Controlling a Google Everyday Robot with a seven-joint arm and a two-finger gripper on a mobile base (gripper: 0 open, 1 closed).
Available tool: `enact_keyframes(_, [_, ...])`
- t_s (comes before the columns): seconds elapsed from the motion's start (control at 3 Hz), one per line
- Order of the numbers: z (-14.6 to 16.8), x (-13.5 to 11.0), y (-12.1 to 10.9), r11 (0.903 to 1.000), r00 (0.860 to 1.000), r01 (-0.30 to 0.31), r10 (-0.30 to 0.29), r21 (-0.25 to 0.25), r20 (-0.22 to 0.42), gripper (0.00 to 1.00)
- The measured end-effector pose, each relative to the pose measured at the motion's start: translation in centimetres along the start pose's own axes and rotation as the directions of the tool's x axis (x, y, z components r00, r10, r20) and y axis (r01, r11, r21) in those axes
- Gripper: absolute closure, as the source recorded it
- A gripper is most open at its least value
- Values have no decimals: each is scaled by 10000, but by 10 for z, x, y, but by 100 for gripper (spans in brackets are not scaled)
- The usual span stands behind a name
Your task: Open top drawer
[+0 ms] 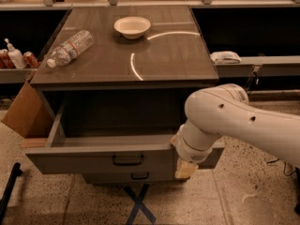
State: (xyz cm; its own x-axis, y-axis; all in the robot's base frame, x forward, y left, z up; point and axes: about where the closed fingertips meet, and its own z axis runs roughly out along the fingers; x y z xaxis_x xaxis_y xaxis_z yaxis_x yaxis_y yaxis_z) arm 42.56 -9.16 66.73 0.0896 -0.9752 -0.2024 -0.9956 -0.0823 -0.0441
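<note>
The top drawer [84,159] of the grey cabinet is pulled out toward the camera. Its deep grey box is open and looks empty. Its flat front panel carries a small black bar handle [127,160] at the centre. My gripper [186,169] hangs at the right part of that front panel, at the panel's lower edge and right of the handle. My white arm [234,121] comes in from the right and hides the drawer's right end. I cannot see whether the gripper touches the panel.
A narrower drawer front [139,176] shows below the open one. On the cabinet top lie a white bowl [132,26] and a plastic water bottle [70,47]. A cardboard box [26,114] leans at the left. Blue tape marks an X on the floor [138,203].
</note>
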Motion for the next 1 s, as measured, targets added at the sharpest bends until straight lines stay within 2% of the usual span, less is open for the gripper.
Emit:
enact_keyframes(0.33, [-4, -4, 13, 10000, 10000, 62, -62, -23, 65, 49])
enact_keyframes(1.0, [-5, -4, 13, 10000, 10000, 84, -84, -3, 29, 3])
